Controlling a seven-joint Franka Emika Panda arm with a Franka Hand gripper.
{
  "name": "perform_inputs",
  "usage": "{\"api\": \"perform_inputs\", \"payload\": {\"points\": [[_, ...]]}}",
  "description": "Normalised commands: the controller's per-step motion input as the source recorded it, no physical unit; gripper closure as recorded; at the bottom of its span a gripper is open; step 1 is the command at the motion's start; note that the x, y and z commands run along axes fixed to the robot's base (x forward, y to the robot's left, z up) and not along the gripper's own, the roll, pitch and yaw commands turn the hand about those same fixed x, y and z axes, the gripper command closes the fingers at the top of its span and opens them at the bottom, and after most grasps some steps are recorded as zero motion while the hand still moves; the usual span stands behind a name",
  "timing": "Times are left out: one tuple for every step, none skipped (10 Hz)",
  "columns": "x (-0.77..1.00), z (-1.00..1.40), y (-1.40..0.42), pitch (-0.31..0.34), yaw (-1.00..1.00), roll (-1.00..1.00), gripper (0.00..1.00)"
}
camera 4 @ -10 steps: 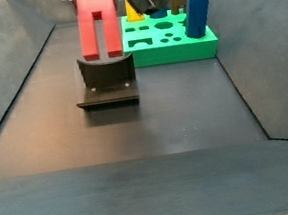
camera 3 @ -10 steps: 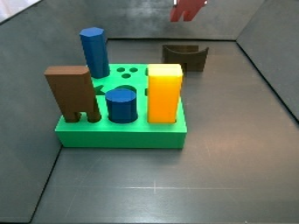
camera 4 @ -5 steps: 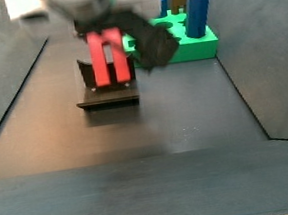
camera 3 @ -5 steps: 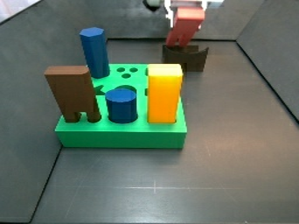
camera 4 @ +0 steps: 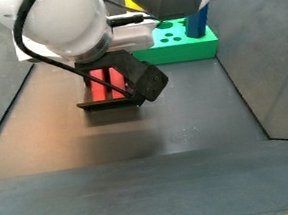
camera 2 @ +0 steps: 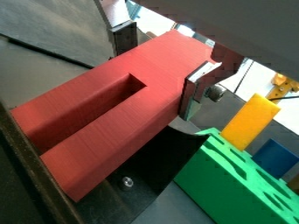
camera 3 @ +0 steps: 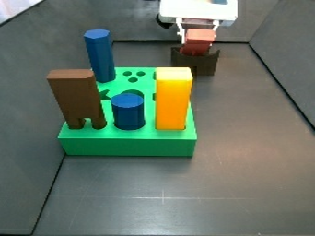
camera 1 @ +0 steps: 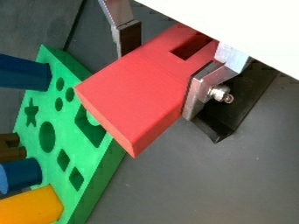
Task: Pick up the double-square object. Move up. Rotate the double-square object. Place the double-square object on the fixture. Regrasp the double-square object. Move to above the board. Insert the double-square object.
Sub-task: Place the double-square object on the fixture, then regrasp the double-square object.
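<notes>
The red double-square object (camera 1: 140,92) is held between my gripper's (camera 1: 167,59) silver fingers (camera 1: 208,83), which are shut on its sides. In both wrist views the block shows a rectangular recess on its face (camera 2: 100,109). In a side view the red block (camera 3: 197,41) sits in the dark brown fixture (camera 3: 197,63) behind the board. In a side view it (camera 4: 107,83) lies in the fixture's (camera 4: 108,102) notch under the wrist. The green board (camera 3: 129,138) lies in front of the fixture.
On the board stand a yellow block (camera 3: 174,97), a tall blue peg (camera 3: 99,55), a short blue cylinder (camera 3: 127,111) and a brown arch-legged block (camera 3: 76,97). Dark walls ring the floor. The white arm (camera 4: 67,19) hides much of a side view.
My gripper has come down with the red block from high above to the fixture. The block now rests in the fixture.
</notes>
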Motion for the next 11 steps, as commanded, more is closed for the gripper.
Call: {"api": "perform_inputs", "payload": {"points": [[0.11,-0.67,0.20,-0.086,-0.09,-0.11,1.00],[0.11,-0.66,0.20,-0.085,-0.08,-0.11,1.00],[0.10,-0.67,0.20,-0.079,-0.06,-0.10,1.00],[0.10,-0.67,0.20,-0.073,-0.05,-0.10,1.00],[0.00,-0.17,-0.50,0.000,0.00,0.00,1.00],[0.00,0.00,0.00,0.000,0.00,0.00,0.00],[0.00,1.00,0.00,-0.017,0.04,-0.01,0.00],[0.00,1.00,0.00,-0.017,0.04,-0.01,0.00],[-0.02,1.00,0.00,0.002,0.04,0.02,0.00],[-0.02,1.00,0.00,0.013,0.04,0.04,0.00],[-0.03,1.00,0.00,0.043,0.04,0.05,0.00]]}}
